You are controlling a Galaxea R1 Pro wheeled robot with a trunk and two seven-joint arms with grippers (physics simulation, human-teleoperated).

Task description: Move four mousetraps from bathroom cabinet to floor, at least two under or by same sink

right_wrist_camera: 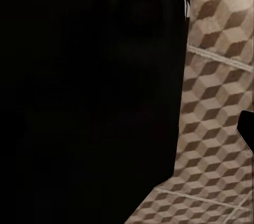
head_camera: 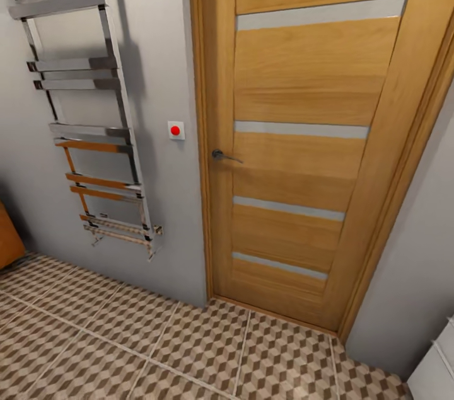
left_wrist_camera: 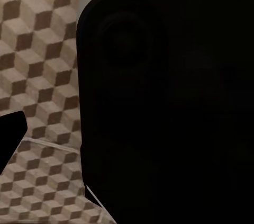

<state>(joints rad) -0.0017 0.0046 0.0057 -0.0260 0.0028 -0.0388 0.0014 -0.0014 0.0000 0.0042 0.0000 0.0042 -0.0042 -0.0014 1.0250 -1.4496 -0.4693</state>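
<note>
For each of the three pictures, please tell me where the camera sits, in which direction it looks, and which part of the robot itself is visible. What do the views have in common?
Head view: on the robot's head, looking forward and down at a wooden door, a towel rail on the grey wall and the tiled floor.
Left wrist view: near the left gripper, looking down at the floor; a large black part of the robot blocks much of it.
Right wrist view: near the right gripper, facing the floor, with a black robot part in front.
Shared: the cube-pattern floor.

Head view looks down at a wooden door (head_camera: 296, 135); both wrist views face the bathroom floor (left_wrist_camera: 37, 49) closely.
</note>
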